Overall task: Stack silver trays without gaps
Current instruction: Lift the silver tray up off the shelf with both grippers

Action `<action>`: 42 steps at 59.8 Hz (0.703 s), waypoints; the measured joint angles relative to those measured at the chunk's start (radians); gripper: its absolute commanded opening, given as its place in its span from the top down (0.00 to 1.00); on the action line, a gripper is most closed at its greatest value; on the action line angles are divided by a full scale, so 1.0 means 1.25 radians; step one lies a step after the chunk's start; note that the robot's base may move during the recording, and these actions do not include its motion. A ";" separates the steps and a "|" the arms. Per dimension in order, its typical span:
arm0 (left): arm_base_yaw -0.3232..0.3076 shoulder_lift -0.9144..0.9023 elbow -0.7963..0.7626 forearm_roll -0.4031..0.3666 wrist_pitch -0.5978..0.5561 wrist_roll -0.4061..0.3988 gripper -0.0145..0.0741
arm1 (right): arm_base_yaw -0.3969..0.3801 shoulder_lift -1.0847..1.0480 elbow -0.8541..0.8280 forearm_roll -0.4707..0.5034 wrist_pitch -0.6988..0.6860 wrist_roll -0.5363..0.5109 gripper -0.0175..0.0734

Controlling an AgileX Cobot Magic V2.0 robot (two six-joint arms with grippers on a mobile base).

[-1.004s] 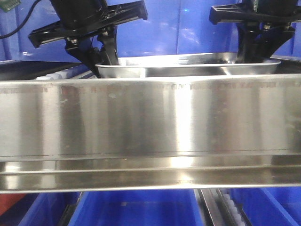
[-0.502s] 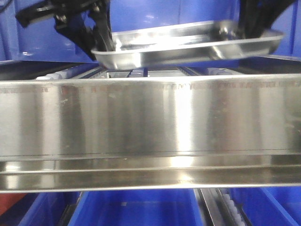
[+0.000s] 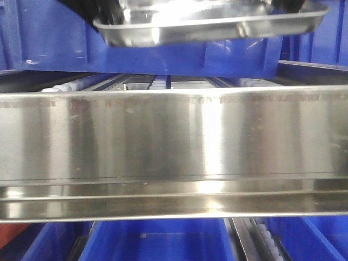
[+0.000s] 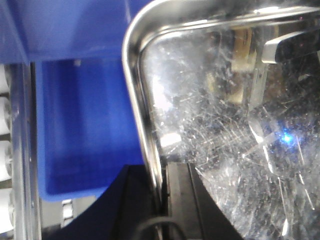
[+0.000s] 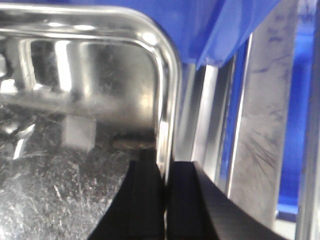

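One silver tray (image 3: 206,24) hangs high at the top of the front view, well above the rail, tilted a little. My left gripper (image 4: 161,192) is shut on the tray's left rim (image 4: 137,100), one finger outside and one inside the tray. My right gripper (image 5: 166,192) is shut on the tray's right rim (image 5: 167,95) in the same way. In the front view both grippers are mostly cut off by the top edge. The tray's scratched mirror-like floor (image 5: 50,190) fills much of both wrist views. No second tray shows.
A long brushed-steel rail (image 3: 174,147) spans the front view below the tray. Blue plastic bins (image 3: 157,242) stand below it, another behind it (image 3: 239,54). A blue bin (image 4: 80,130) lies under the left gripper. White rollers (image 4: 4,145) line the left edge.
Both grippers have lifted the tray straight up from just behind the rail to the top of the front view. The arms have risen almost out of that view.
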 measured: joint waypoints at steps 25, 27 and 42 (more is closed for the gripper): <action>0.000 -0.020 -0.115 0.051 0.007 0.005 0.84 | 0.000 -0.065 -0.005 0.000 -0.061 0.007 0.90; 0.000 -0.021 -0.126 0.062 0.006 0.005 0.84 | 0.000 -0.073 -0.005 0.000 -0.082 0.007 0.90; 0.000 -0.023 -0.172 0.179 -0.075 0.007 0.84 | 0.000 -0.094 -0.007 0.002 -0.242 0.007 0.90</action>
